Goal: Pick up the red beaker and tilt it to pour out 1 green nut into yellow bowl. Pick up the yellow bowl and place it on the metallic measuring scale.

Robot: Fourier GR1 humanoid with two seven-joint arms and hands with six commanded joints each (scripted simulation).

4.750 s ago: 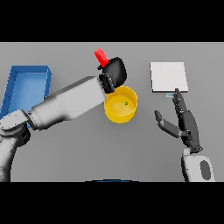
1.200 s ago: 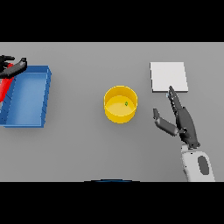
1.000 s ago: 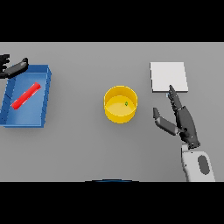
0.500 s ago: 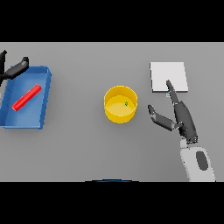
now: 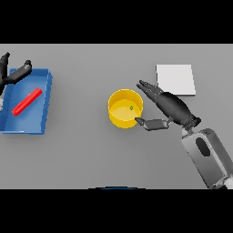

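Observation:
The yellow bowl [image 5: 124,108] stands upright at the middle of the table with one small green nut [image 5: 131,108] inside. My right hand [image 5: 169,107] is open just right of the bowl, fingers straight toward its far rim, thumb near its near right side. The metallic measuring scale [image 5: 175,79] is a pale square plate at the back right. The red beaker [image 5: 27,101] lies on its side in the blue tray [image 5: 43,107] at the left. My left hand [image 5: 13,76] is open at the left edge, above the tray's far end.
The blue tray sits along the table's left side. Grey table surface lies in front of the bowl and between the bowl and the tray.
The left hand has dropped the red beaker into the blue tray and opened. The right hand has moved left, close up to the yellow bowl.

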